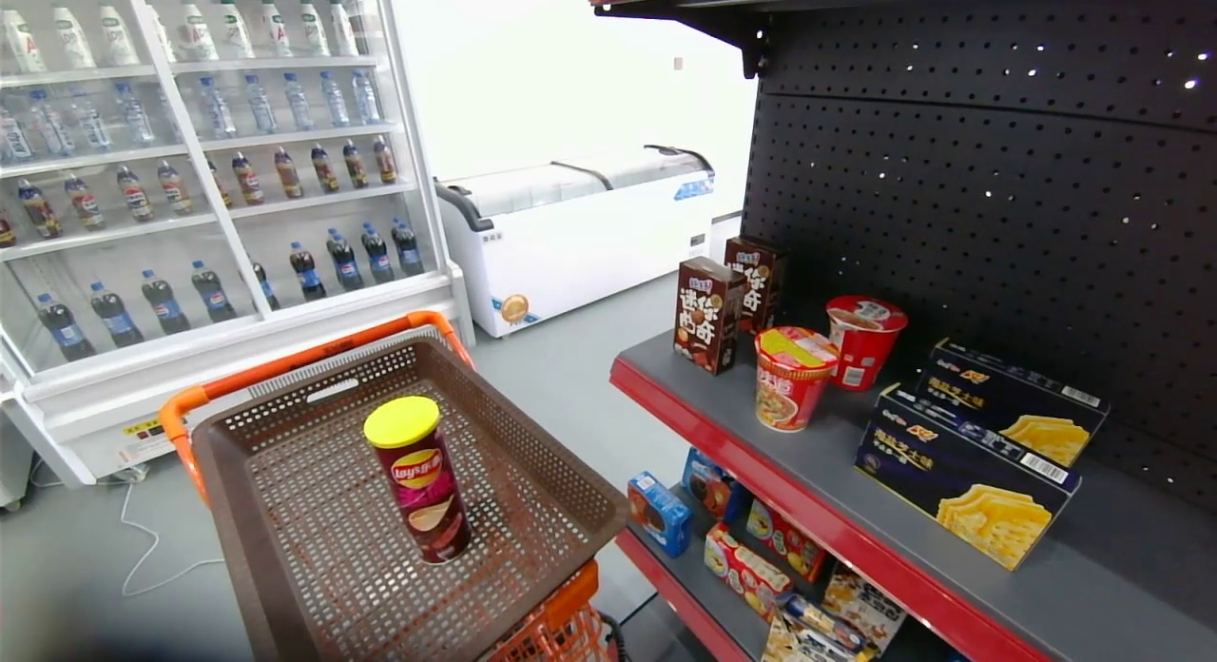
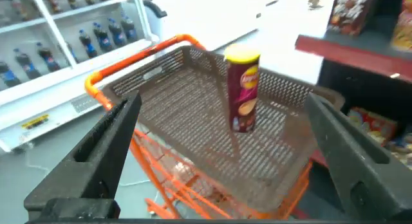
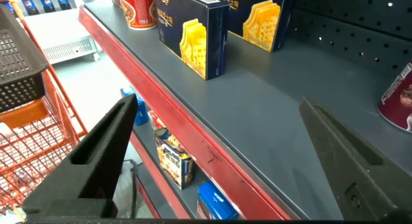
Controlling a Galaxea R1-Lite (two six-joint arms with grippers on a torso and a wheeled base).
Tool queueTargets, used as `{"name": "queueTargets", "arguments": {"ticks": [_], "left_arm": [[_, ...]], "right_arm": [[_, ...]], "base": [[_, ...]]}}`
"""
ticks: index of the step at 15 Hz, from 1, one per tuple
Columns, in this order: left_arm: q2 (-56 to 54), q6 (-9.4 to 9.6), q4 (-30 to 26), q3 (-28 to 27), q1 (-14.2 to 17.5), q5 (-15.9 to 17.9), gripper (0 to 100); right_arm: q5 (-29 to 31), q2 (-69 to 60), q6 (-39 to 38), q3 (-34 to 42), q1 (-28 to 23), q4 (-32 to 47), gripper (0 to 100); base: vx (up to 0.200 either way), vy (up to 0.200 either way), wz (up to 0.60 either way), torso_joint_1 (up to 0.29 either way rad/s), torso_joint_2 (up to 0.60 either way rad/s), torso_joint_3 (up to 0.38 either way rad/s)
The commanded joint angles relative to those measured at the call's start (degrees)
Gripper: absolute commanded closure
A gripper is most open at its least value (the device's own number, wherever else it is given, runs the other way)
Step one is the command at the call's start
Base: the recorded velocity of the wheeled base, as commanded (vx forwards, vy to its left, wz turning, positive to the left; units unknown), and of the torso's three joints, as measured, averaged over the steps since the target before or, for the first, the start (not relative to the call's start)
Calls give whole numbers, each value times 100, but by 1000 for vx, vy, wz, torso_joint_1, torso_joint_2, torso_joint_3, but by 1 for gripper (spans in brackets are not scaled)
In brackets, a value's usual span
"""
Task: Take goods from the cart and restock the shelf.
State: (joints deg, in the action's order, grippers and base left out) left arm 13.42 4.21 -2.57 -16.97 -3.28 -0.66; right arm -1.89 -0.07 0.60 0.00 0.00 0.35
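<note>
A dark red chip can (image 1: 419,478) with a yellow lid stands upright in the brown mesh basket (image 1: 314,548) of the orange cart (image 1: 181,405). In the left wrist view my left gripper (image 2: 222,107) hangs open above the basket (image 2: 180,114), short of the can (image 2: 243,90), and holds nothing. My right gripper (image 3: 219,107) is open and empty over a bare stretch of the grey shelf (image 3: 270,121), close to its red front edge. At that view's edge, part of another dark red can (image 3: 399,95) rests on the shelf.
The shelf (image 1: 856,519) carries two brown boxes (image 1: 708,315), two cup noodles (image 1: 791,377) and two dark blue cracker boxes (image 1: 965,477), with bare room nearer me. Snack packs (image 1: 742,567) fill the lower shelf. A drinks cooler (image 1: 190,167) and chest freezer (image 1: 580,224) stand behind.
</note>
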Motion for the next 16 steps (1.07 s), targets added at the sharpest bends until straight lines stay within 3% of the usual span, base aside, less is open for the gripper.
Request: {"name": "queueTargets", "arguments": {"ticks": [1, 2, 3, 4, 5, 6, 8, 10, 13, 16], "left_arm": [[2332, -535, -59, -1432, -525, 4, 0], [2332, -535, -59, -1432, -525, 4, 0], [2956, -1062, 134, -1028, -481, -101, 0], [3096, -1220, 538, -711, -472, -92, 0], [3483, -1194, 1233, -360, -516, -101, 0], [3676, -1203, 1540, -149, -613, -154, 0], [4054, -1299, 1743, 176, -850, -321, 0], [4467, -1510, 2314, 563, -1087, -365, 0], [5786, -1757, 3694, 809, -1043, -374, 0], [7034, -1774, 4871, 853, -692, -356, 0]], "right_arm": [[-4, 7, 2, 0, 0, 0, 0], [-4, 7, 2, 0, 0, 0, 0], [-4, 7, 2, 0, 0, 0, 0], [-4, 7, 2, 0, 0, 0, 0], [-4, 7, 2, 0, 0, 0, 0], [4, 7, 2, 0, 0, 0, 0], [-4, 7, 2, 0, 0, 0, 0], [-4, 7, 11, 0, 0, 0, 0], [4, 7, 2, 0, 0, 0, 0], [-4, 7, 2, 0, 0, 0, 0]], "base": [[0, 0, 0, 0, 0, 0], [0, 0, 0, 0, 0, 0], [0, 0, 0, 0, 0, 0], [0, 0, 0, 0, 0, 0], [0, 0, 0, 0, 0, 0], [0, 0, 0, 0, 0, 0], [0, 0, 0, 0, 0, 0], [0, 0, 0, 0, 0, 0], [0, 0, 0, 0, 0, 0], [0, 0, 0, 0, 0, 0]]}}
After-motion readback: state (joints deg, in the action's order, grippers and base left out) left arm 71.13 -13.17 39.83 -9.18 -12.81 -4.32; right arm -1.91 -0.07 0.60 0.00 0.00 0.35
